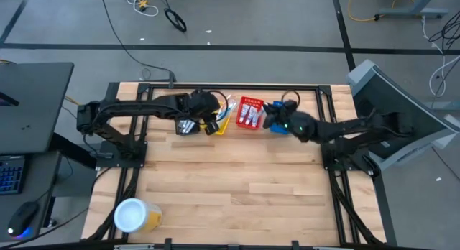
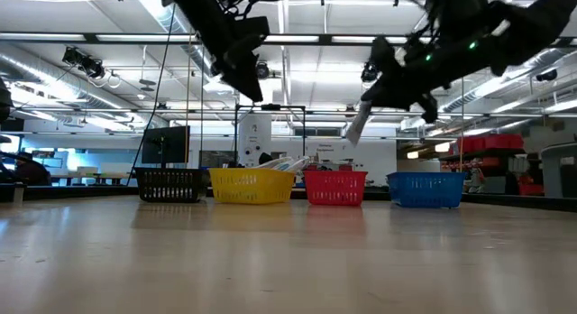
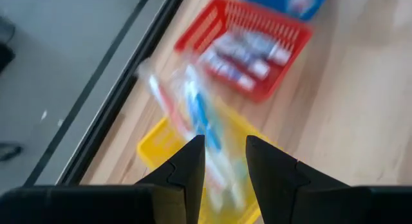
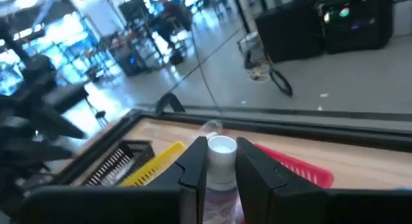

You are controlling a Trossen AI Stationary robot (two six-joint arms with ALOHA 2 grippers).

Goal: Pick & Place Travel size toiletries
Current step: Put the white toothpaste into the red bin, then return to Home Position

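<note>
Wooden slatted surface (image 1: 237, 178), viewed from above, left to right: a white-lidded yellow tub (image 1: 135, 215) is lying near the front left corner, well apart from everything else. A row of four small baskets is standing along the far edge: a black basket (image 2: 170, 184), a yellow basket (image 2: 252, 185), a red basket (image 2: 335, 188) and a blue basket (image 2: 425, 189). The left hand (image 1: 210, 125) is hanging in the air above the yellow basket; its fingers (image 3: 187, 169) are standing slightly apart with a narrow gap and nothing showing between them. Under it, the yellow basket is holding slim toothbrushes (image 3: 199, 114) in clear wrappers, blurred, leaning out over the rim. The red basket, just beside the yellow one, is holding several small white tubes (image 3: 244, 56) with red marks, lying side by side. The right hand (image 1: 279, 122) is hovering over the gap between the red and blue baskets, lifted off the surface, and is pinching a small white tube (image 4: 221, 166) with a white cap between its two fingers; in the low view the tube (image 2: 357, 123) is hanging tilted below the hand, above and between those two baskets. The contents of the blue basket are too blurred to tell. The black basket is holding white items.
</note>
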